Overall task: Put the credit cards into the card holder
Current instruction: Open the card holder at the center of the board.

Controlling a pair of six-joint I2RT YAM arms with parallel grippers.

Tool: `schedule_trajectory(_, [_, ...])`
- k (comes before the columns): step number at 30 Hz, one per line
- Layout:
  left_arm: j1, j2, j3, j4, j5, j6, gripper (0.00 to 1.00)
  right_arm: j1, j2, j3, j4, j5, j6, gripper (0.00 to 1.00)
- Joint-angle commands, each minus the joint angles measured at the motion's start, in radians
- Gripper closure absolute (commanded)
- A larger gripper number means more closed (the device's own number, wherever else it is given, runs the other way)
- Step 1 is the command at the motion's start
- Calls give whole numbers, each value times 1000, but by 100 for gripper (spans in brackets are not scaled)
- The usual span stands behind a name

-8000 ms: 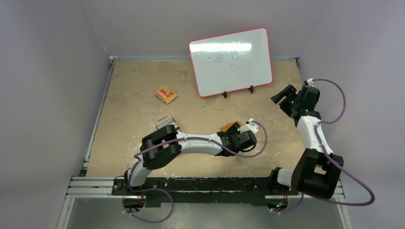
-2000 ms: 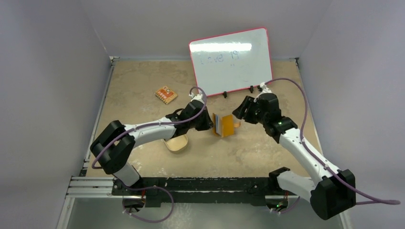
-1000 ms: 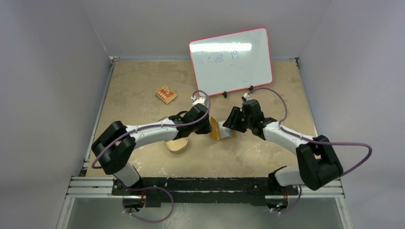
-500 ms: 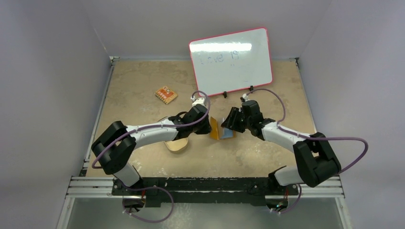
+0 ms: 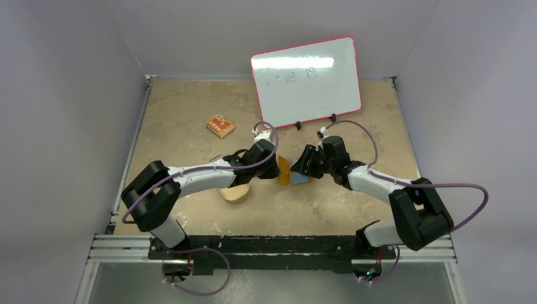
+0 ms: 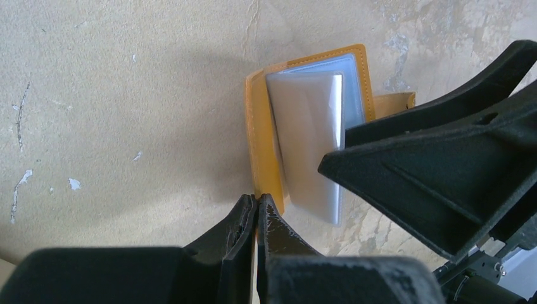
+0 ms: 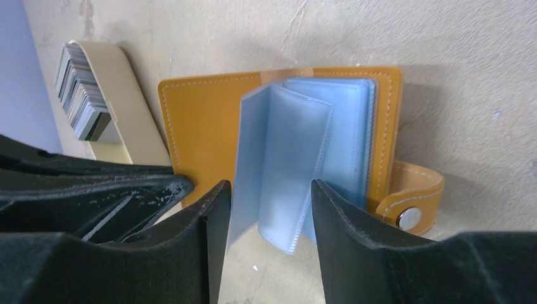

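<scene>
The card holder (image 7: 202, 126) stands open on the table, orange outside with pale blue sleeves (image 7: 297, 158) fanned out and a snap tab (image 7: 410, 218) at the right. My left gripper (image 6: 256, 204) is shut on the edge of its orange cover (image 6: 263, 145). My right gripper (image 7: 269, 212) is open, with one finger on each side of the loose sleeves. The credit cards (image 7: 82, 101) are a grey stack standing in a tan dish (image 7: 126, 107) left of the holder. In the top view the two grippers (image 5: 273, 168) (image 5: 304, 166) meet over the holder (image 5: 286, 172).
A whiteboard (image 5: 306, 82) on small feet stands at the back of the table. An orange patterned flat piece (image 5: 220, 126) lies at the back left. The tan dish (image 5: 235, 192) sits partly under my left forearm.
My right gripper has edged left and down onto the holder's sleeves, which now stand closer together. My left gripper has closed on the cover.
</scene>
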Motion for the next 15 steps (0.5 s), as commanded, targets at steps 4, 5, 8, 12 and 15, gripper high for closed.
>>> schedule_trajectory(4, [3, 9, -17, 32, -25, -11, 100, 2, -52, -34, 106, -96, 19, 50])
schedule_trajectory(5, [3, 10, -20, 33, -24, -10, 100, 2, -52, -35, 119, -104, 18, 51])
schedule_trajectory(8, [2, 6, -21, 35, -25, -12, 100, 3, -39, -43, 172, -139, 18, 49])
schedule_trajectory(12, [3, 5, -23, 37, -25, -15, 100, 4, -5, -42, 250, -183, 32, 41])
schedule_trajectory(15, [2, 4, -26, 39, -23, -17, 100, 3, 13, -40, 269, -187, 39, 39])
